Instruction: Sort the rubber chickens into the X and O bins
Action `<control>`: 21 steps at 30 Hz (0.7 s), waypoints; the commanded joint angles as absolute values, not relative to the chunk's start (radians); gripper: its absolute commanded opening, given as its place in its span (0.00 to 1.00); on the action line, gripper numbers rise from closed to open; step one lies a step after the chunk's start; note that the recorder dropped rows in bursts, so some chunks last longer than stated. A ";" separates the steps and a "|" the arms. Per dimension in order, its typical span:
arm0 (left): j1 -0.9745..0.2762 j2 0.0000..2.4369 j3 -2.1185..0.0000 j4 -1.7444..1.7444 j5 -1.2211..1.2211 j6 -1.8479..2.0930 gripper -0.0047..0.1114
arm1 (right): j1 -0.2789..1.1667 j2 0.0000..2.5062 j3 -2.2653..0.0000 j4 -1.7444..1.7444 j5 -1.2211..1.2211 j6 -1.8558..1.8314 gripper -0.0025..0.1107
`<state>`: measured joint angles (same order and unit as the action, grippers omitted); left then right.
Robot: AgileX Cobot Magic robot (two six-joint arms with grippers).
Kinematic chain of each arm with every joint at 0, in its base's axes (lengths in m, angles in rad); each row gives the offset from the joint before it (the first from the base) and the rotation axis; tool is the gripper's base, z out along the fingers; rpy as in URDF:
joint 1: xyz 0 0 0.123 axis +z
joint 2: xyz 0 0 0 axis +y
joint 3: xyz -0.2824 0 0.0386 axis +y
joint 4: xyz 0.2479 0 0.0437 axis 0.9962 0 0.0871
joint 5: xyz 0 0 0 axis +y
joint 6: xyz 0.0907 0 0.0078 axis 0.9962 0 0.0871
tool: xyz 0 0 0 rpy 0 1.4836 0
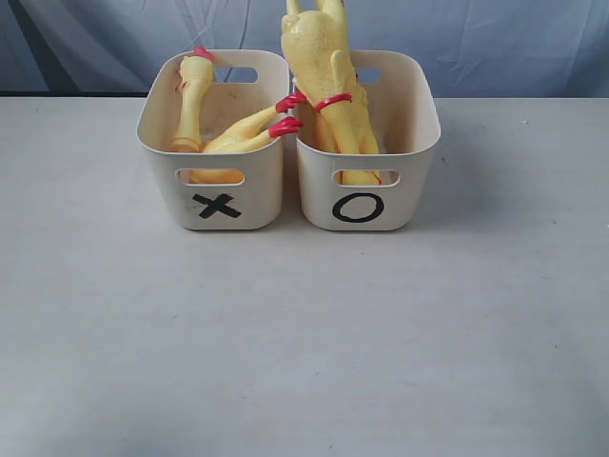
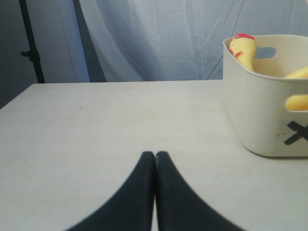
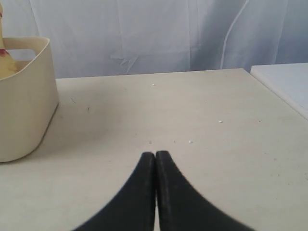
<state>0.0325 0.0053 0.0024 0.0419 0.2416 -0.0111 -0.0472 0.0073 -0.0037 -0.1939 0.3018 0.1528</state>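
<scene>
Two cream-white tubs stand side by side at the back of the table. The X bin [image 1: 162,143] on the left holds two yellow rubber chickens [image 1: 233,141], one with its head [image 1: 195,71] up at the back and red feet over the rim. One big chicken stands upside down in the O bin [image 1: 419,143], sticking out above it. Neither arm shows in the exterior view. My left gripper [image 2: 155,154] is shut and empty over the table, left of the X bin [image 2: 260,115]. Right of the O bin [image 3: 24,96], my right gripper [image 3: 155,154] is shut too, with nothing in it.
A pale curtain hangs behind the table. A dark stand pole [image 2: 31,43] rises at the far left in the left wrist view. A white surface [image 3: 284,82] adjoins the table's right edge in the right wrist view. Small white specks [image 3: 190,141] lie on the tabletop.
</scene>
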 commanded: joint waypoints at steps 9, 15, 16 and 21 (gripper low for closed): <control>0.029 0.000 0.000 0.043 0.238 -0.015 0.04 | -0.052 0.000 0.000 -0.079 0.303 0.022 0.02; 0.029 0.000 0.000 0.043 0.238 -0.015 0.04 | -0.052 0.000 0.000 -0.072 0.305 0.038 0.02; 0.029 0.000 0.000 0.043 0.238 -0.015 0.04 | -0.052 0.000 0.000 -0.072 0.305 0.038 0.02; 0.029 0.000 0.000 0.043 0.238 -0.015 0.04 | -0.052 0.000 0.000 -0.072 0.305 0.038 0.02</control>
<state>0.0325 0.0053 0.0024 0.0419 0.2416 -0.0111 -0.0472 0.0073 -0.0037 -0.0709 0.3100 0.0383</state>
